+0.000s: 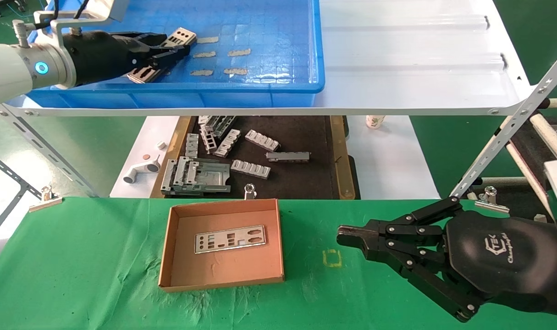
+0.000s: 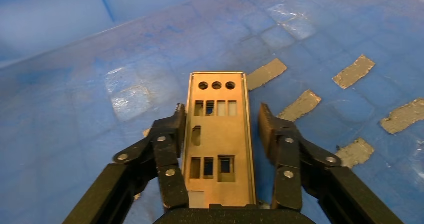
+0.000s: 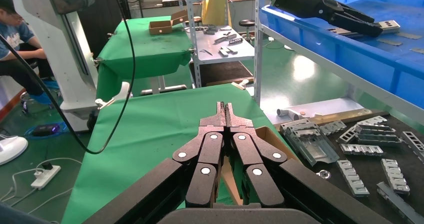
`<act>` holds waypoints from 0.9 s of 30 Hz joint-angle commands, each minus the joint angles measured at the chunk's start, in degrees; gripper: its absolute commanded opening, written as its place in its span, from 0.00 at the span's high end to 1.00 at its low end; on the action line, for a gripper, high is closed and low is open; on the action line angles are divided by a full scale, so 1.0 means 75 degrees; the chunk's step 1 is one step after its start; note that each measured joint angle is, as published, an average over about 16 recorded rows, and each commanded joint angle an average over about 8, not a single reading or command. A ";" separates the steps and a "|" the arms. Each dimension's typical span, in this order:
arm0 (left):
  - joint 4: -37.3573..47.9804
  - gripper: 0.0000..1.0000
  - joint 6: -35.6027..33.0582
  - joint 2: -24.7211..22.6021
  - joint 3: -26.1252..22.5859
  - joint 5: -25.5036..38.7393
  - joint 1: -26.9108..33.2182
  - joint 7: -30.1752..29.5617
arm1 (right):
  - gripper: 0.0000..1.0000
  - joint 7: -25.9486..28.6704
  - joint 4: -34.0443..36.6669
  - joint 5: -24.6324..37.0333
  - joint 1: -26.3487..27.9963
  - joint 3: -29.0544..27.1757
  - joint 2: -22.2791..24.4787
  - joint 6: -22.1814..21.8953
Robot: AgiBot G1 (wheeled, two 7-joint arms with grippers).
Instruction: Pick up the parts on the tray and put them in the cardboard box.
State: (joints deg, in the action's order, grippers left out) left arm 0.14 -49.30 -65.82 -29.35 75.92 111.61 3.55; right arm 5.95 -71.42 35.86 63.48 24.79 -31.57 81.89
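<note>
A thin silver plate (image 1: pixel 183 36) with punched cut-outs lies in the blue tray (image 1: pixel 269 27) on the upper shelf, at its left side. My left gripper (image 1: pixel 170 51) is open and straddles this plate (image 2: pixel 218 134). One finger (image 2: pixel 172 134) touches the plate's long edge, while the other finger (image 2: pixel 272 131) stands a little off it. On the green table sits the brown cardboard box (image 1: pixel 223 272), with another silver plate (image 1: pixel 230 238) flat inside. My right gripper (image 1: pixel 344 238) hovers shut and empty to the right of the box (image 3: pixel 226 109).
Grey tape-like patches (image 1: pixel 237 52) dot the tray floor. Below the shelf, a dark mat (image 1: pixel 296 178) holds several grey ribbed brackets (image 1: pixel 195 176). A slanted metal strut (image 1: pixel 512 123) and binder clips (image 1: pixel 491 199) stand near the right arm. Green cloth (image 1: pixel 76 256) surrounds the box.
</note>
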 commanded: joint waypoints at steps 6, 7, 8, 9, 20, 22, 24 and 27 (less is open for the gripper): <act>-0.0026 1.00 0.0061 -0.0007 -0.0005 0.0008 0.0002 0.0029 | 1.00 0.0000 0.0000 0.0000 0.0000 0.0000 0.0000 0.0000; -0.0029 1.00 0.0071 -0.0007 -0.0006 0.0008 0.0004 0.0035 | 1.00 0.0000 0.0000 0.0000 0.0000 0.0000 0.0000 0.0000; -0.0032 1.00 0.0082 -0.0006 -0.0005 0.0008 0.0008 0.0042 | 1.00 0.0000 0.0000 0.0000 0.0000 0.0000 0.0000 0.0000; -0.0037 1.00 0.0093 -0.0005 -0.0005 0.0007 0.0013 0.0048 | 1.00 0.0000 0.0000 0.0000 0.0000 0.0000 0.0000 0.0000; -0.0099 1.00 0.0046 0.0046 0.0036 -0.0052 0.0128 0.0126 | 1.00 0.0000 0.0000 0.0000 0.0000 0.0000 0.0000 0.0000; -0.0094 1.00 0.0036 0.0048 0.0040 -0.0056 0.0133 0.0140 | 1.00 0.0000 0.0000 0.0000 0.0000 0.0000 0.0000 0.0000; -0.0085 1.00 0.0033 0.0043 0.0038 -0.0054 0.0130 0.0153 | 1.00 0.0000 0.0000 0.0000 0.0000 0.0000 0.0000 0.0000; -0.0063 1.00 0.0029 0.0030 0.0028 -0.0039 0.0111 0.0168 | 1.00 0.0000 0.0000 0.0000 0.0000 0.0000 0.0000 0.0000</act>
State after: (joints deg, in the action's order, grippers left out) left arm -0.30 -49.06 -65.61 -29.18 75.68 112.38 4.75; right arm 5.94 -71.42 35.86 63.48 24.79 -31.57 81.89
